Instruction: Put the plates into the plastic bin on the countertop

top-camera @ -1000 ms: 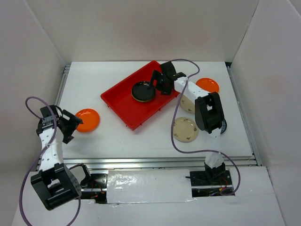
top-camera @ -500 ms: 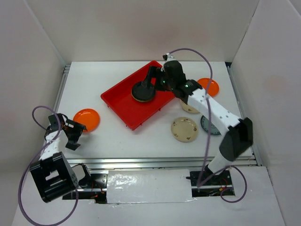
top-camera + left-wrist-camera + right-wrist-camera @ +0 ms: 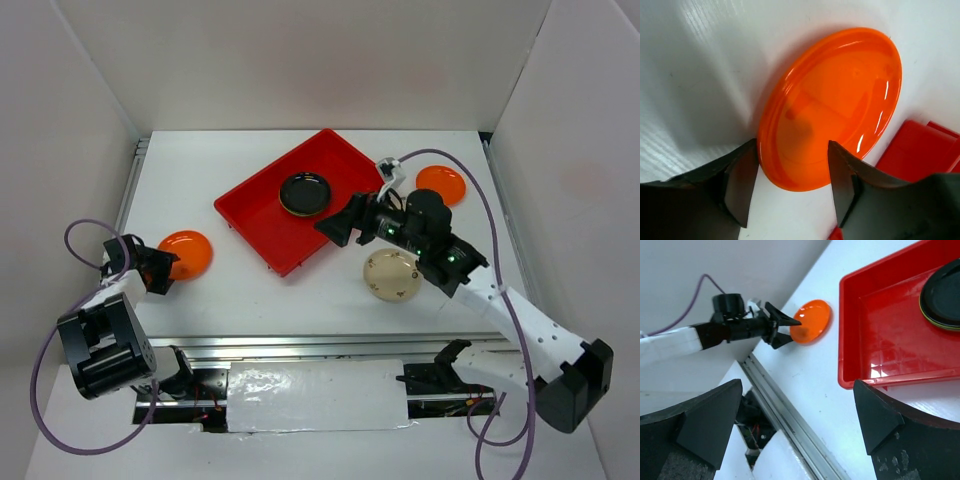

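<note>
left gripper (image 3: 792,165) is seen partly open, fingers (image 3: 740,185) set either side of the near rim of an orange plate (image 3: 835,100); actual contact can't be told. That plate is laid flat on the countertop (image 3: 250,290), left of the red bin (image 3: 262,215). A black plate (image 3: 305,193) is sat inside the bin. right gripper (image 3: 338,222) is spread wide, nothing gripped, positioned over the bin's near edge.

Shines wet-glossy and faintly translucent across the orange plate (image 3: 830,110) (plastic, by the look). Gleams smooth and red in the plastic bin (image 3: 890,340), with a grid-like reflection on its floor. Looks matt black on the fingers (image 3: 740,185) of the left gripper (image 3: 792,155), finely streaked on the white countertop (image 3: 700,75).
</note>
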Motion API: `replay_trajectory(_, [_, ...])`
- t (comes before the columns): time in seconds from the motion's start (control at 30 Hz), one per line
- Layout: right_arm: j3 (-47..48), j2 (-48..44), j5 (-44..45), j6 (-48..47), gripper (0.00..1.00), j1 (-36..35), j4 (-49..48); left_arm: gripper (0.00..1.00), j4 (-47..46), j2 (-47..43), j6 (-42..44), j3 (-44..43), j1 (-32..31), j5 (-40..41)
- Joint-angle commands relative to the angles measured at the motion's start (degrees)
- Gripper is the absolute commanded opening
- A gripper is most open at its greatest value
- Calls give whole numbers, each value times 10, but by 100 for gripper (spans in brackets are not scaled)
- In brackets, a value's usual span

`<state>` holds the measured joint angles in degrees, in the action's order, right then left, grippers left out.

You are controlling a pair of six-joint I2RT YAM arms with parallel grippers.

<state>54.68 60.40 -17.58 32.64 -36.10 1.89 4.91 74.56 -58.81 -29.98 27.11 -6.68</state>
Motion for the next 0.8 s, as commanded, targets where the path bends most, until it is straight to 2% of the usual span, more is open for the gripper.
replay_trajectory(0.0, [-11,-53,9,13,100,8,-35,69,-2,30,-10,27,-1,26])
replay_trajectory(0.03, [-13,-60,14,16,100,12,-23,58,-7,30,-12,31,-2,27])
replay_trajectory(0.1, [-16,-80,15,22,100,26,-9,42,-10,29,-17,37,-2,26])
replay_trajectory(0.13, [-19,-86,15,24,100,30,-1,29,-12,27,-18,39,-1,25])
replay_trajectory(0.27, [-35,-130,23,35,100,45,8,19,-3,9,-32,44,-1,36])
replay_trajectory(0.3, [-39,-136,25,35,100,51,11,13,4,0,-33,42,-2,41])
replay_trajectory(0.33, [-40,-143,26,33,100,54,21,1,11,-6,-35,41,-1,44])
replay_trajectory(0.43, [-45,-163,27,32,100,72,39,0,69,-50,-32,17,-1,63])
replay_trajectory(0.5, [-48,-178,26,32,100,84,47,0,118,-117,-30,-8,-1,62])
replay_trajectory(0.57, [-50,-191,23,32,100,103,60,0,147,-198,-20,-43,-1,97])
replay_trajectory(0.67, [-48,-204,34,35,100,129,87,0,194,-267,-4,-109,-7,119])
replay_trajectory(0.77, [-44,-201,95,53,100,160,136,0,185,-267,11,-160,-26,81])
